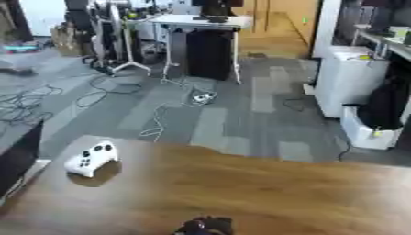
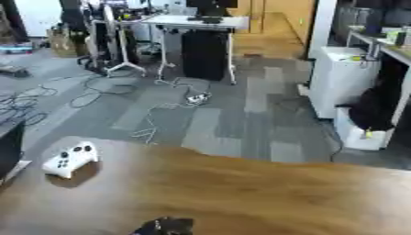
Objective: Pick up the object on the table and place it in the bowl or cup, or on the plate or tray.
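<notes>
A white game controller (image 1: 91, 159) lies on the wooden tabletop (image 1: 265, 193) near its far left corner, dark buttons facing up, nothing touching it. A dark object (image 1: 205, 226) shows at the bottom edge, well apart from the controller; whether it is a robot hand, or how far open, cannot be told.

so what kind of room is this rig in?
Likely an office or lab workspace: a wooden table holding a white game controller, cables strewn over grey carpet tiles, a desk beyond.
</notes>
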Tool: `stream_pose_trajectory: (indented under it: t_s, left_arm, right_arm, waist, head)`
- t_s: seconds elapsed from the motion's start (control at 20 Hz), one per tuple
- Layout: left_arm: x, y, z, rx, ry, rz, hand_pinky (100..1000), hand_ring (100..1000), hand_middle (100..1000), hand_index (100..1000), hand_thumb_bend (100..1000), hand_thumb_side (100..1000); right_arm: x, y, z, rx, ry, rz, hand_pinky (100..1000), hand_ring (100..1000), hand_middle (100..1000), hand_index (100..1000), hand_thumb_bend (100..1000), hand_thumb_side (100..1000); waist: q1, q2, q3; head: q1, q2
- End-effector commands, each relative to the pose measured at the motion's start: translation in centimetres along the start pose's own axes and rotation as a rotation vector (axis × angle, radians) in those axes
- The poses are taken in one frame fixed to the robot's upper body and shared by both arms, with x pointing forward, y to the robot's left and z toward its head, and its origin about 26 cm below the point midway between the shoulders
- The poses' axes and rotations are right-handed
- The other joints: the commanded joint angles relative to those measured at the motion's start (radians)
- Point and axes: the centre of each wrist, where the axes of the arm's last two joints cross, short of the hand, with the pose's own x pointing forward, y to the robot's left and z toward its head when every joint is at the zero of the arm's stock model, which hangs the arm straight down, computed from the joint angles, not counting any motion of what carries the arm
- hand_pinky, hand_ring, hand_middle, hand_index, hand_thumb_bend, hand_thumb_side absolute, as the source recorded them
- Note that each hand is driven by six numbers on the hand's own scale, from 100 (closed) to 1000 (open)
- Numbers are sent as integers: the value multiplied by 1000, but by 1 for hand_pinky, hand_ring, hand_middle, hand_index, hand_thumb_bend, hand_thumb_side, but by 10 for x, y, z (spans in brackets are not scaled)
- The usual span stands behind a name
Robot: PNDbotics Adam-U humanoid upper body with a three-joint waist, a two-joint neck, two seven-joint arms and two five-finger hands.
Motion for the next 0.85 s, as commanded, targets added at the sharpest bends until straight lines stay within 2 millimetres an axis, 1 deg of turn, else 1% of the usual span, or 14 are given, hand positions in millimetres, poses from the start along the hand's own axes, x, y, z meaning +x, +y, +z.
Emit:
stream_pose_trajectory:
  t_s: [0.05, 0.25, 0.4, 0.55, 0.65, 0.85]
  left_arm:
    - [4, 7, 0, 10, -7, -26, 707, 856, 615, 737, 215, 908]
    - [3, 7, 1, 18, 1, -23, 707, 858, 616, 738, 218, 910]
    - [3, 7, 2, 23, 5, -17, 707, 859, 616, 737, 217, 911]
    - [2, 7, 2, 28, 7, -16, 707, 861, 616, 737, 216, 913]
    - [2, 7, 2, 33, 8, -17, 708, 862, 616, 737, 216, 914]
    - [2, 6, 2, 35, 7, -17, 708, 864, 617, 737, 215, 917]
  right_arm:
    - [2, 12, -4, -24, -27, -84, 864, 630, 783, 891, 347, 696]
    - [1, 24, -9, -5, -57, -188, 869, 625, 779, 891, 343, 689]
    - [4, 25, -17, -34, -76, -270, 868, 623, 778, 889, 337, 685]
    - [3, 24, -19, -47, -80, -278, 867, 623, 778, 889, 333, 686]
    - [2, 25, -19, -47, -79, -270, 868, 623, 778, 890, 330, 688]
    - [2, 29, -21, -38, -79, -265, 866, 620, 775, 889, 320, 686]
  waist:
    - [2, -19, 0]
    - [7, -24, 0]
    - [9, -26, -1]
    - [12, -24, 1]
    - [14, -22, 2]
    - [17, -13, 6]
  head:
    - [-3, -20]
    - [1, -28]
    - [4, -43]
    - [5, -60]
    - [3, -80]
    - [-2, -132]
